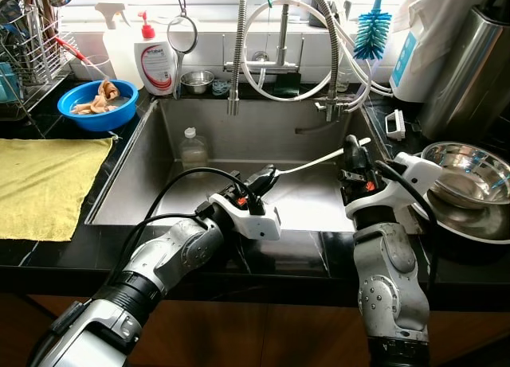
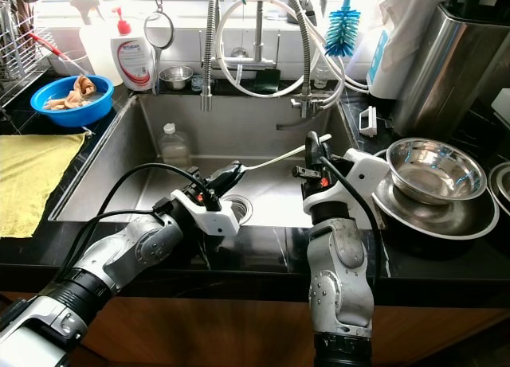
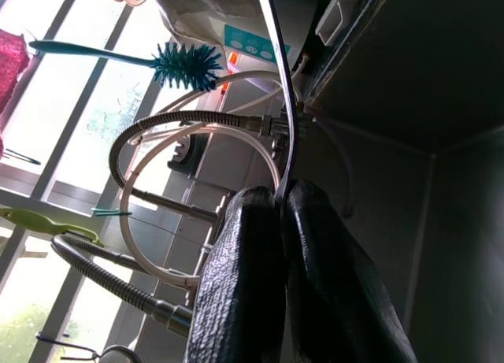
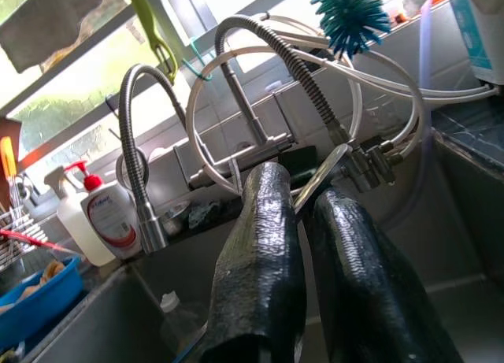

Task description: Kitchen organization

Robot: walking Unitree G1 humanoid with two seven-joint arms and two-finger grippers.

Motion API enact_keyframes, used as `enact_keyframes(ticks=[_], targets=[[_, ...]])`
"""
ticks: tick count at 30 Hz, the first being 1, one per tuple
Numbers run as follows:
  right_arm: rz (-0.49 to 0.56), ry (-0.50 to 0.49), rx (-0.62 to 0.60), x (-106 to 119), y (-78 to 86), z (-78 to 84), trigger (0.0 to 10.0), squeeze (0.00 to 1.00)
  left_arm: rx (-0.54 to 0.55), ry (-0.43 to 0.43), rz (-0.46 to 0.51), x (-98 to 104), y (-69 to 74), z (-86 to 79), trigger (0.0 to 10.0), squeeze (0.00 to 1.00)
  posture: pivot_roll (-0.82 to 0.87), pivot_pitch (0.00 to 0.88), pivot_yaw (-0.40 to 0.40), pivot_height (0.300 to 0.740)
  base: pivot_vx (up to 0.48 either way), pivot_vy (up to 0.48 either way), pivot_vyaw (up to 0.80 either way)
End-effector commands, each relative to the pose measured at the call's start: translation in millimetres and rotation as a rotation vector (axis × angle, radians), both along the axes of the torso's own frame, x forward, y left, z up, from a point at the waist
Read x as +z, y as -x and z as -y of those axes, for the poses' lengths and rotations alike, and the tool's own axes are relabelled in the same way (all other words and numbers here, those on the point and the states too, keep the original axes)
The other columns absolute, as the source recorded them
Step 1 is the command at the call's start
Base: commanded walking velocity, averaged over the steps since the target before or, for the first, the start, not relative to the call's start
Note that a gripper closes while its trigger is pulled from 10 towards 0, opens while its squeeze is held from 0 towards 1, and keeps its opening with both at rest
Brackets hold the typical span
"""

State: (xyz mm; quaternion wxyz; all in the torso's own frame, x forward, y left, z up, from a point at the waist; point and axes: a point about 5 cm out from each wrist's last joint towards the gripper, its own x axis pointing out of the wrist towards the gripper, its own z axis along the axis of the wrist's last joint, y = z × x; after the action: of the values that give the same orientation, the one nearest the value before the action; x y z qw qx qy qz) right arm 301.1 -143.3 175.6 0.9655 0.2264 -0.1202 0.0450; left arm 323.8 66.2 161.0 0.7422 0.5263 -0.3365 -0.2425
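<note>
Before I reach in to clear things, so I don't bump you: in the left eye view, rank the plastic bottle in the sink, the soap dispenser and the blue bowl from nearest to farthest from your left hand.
From the left hand, over the sink:
1. Plastic bottle, standing in the sink's back left corner, nearest.
2. Soap dispenser, on the ledge behind the sink's left corner.
3. Blue bowl, on the counter left of the sink, farthest.

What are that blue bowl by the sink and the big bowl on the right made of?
The blue bowl looks like plastic: solid colour, soft dull sheen. The big bowl on the right looks like polished stainless steel: silvery, with mirror-like reflections.
</note>
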Motion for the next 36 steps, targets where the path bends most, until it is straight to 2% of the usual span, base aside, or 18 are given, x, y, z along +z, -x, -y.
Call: enact_keyframes(ticks=[1, 29, 30, 31, 32, 33, 36], targets=[[-0.071, -0.662, 0.320, 7.5, 55.5, 8.7, 10.0, 0.00, 0.123, -0.032, 0.018, 2.4, -9.3, -37.8, 10.0, 0.00, 0.00, 0.000, -0.090, 0.719, 0.000, 0.000, 0.00], [-0.071, -0.662, 0.320, 7.5, 55.5, 8.7, 10.0, 0.00, 0.123, -0.032, 0.018, 2.4, -9.3, -37.8, 10.0, 0.00, 0.00, 0.000, -0.090, 0.719, 0.000, 0.000, 0.00], [-0.072, -0.662, 0.319, 7.4, 55.5, 8.9, 10.0, 0.00, 0.124, -0.028, 0.015, 2.1, -9.2, -37.8, 10.0, 0.00, 0.00, 0.000, 0.000, 0.719, 0.000, 0.000, 0.00], [-0.072, -0.662, 0.319, 7.4, 55.5, 8.9, 10.0, 0.00, 0.124, -0.028, 0.015, 2.1, -9.2, -37.8, 10.0, 0.00, 0.00, 0.000, 0.000, 0.719, 0.000, 0.000, 0.00], [0.160, -0.724, 0.256, 35.9, 59.0, 24.6, 10.0, 0.00, 0.372, 0.367, 0.153, 62.3, -31.1, -82.5, 10.0, 0.00, 0.01, 0.000, 0.000, 0.719, 0.000, 0.000, 0.00], [0.268, -0.756, 0.242, 48.4, 63.1, 30.6, 10.0, 0.00, 0.473, 0.559, 0.222, 88.0, -34.7, -105.9, 10.0, 0.00, 0.01, 0.000, 0.000, 0.719, 0.000, 0.000, 0.00], [0.292, -0.763, 0.278, 51.1, 66.1, 28.3, 10.0, 0.00, 0.484, 0.582, 0.262, 98.6, -34.7, -109.1, 10.0, 0.00, 0.01, 0.000, 0.000, 0.719, 0.000, 0.000, 0.00]])
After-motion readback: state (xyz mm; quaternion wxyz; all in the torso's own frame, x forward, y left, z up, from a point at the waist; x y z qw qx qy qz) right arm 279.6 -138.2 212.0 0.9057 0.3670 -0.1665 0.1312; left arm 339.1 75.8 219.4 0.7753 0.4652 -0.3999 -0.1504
